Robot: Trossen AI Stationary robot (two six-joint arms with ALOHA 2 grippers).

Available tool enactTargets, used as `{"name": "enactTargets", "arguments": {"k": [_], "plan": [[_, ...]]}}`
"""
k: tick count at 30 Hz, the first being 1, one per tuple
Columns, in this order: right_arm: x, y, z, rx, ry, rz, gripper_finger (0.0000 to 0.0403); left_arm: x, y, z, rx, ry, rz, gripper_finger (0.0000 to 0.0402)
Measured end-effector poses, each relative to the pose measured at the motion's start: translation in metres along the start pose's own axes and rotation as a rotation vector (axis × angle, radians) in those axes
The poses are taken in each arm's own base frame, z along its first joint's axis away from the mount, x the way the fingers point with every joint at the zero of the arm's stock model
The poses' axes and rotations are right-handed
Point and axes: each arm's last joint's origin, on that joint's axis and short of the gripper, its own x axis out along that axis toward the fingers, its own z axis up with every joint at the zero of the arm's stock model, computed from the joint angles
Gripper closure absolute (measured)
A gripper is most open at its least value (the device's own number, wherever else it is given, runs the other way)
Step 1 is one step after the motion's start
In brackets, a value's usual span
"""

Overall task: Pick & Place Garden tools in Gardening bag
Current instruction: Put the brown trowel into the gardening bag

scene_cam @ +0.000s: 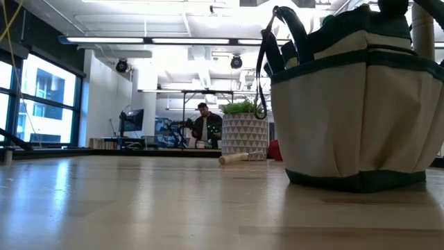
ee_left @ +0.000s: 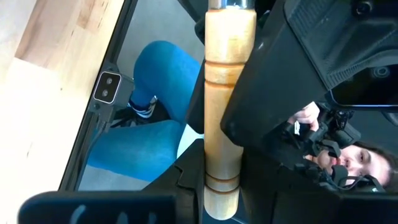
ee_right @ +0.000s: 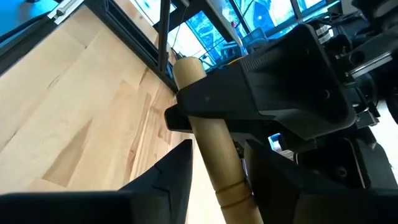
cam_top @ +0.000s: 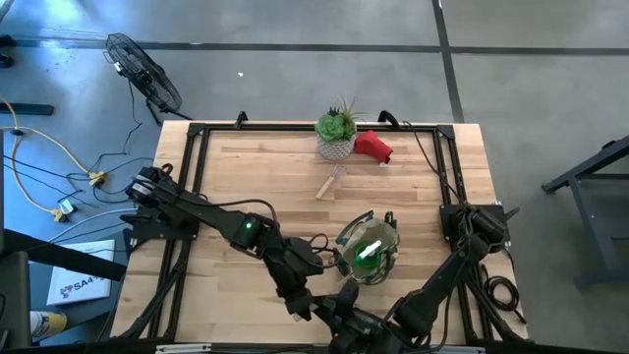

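Note:
The tan gardening bag with a dark green rim stands upright right of the table's middle, green things showing inside it. Close to the near edge, both grippers meet on one wooden-handled tool: my left gripper is shut on it, and my right gripper has a finger on either side of it. Its metal end is mostly out of view. Another wooden-handled tool and a red soft item lie on the far part of the table. My left gripper pinches the wooden handle near its rounded butt end between its two fingers, which lie across it. The handle is lifted clear of the table. My right gripper closes on the same handle farther along its length, one finger on each side. Its fingers also lie across the handle.
A green spiky plant in a white pot stands at the far edge. Black frame rails run along the table's sides. A person's legs in blue trousers show just past the near edge. Bare wood lies left of centre.

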Motion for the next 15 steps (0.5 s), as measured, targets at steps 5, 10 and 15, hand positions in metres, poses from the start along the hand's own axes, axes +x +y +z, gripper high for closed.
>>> {"name": "enactTargets", "arguments": {"k": [5, 10, 15], "plan": [[0.0001, 0.0004, -0.0004, 0.002, 0.000, 0.008, 0.0281, 0.0000, 0.0006, -0.0004, -0.004, 0.009, 0.003, 0.0337], [0.0002, 0.0025, -0.0055, -0.019, 0.026, 0.028, 0.0328, -0.0002, 0.0031, -0.0006, -0.024, 0.004, 0.029, 0.0337], [-0.0004, 0.0032, -0.0066, -0.006, 0.032, 0.033, 0.0344, -0.0001, 0.0032, -0.0004, -0.023, -0.001, 0.031, 0.0337]]}}
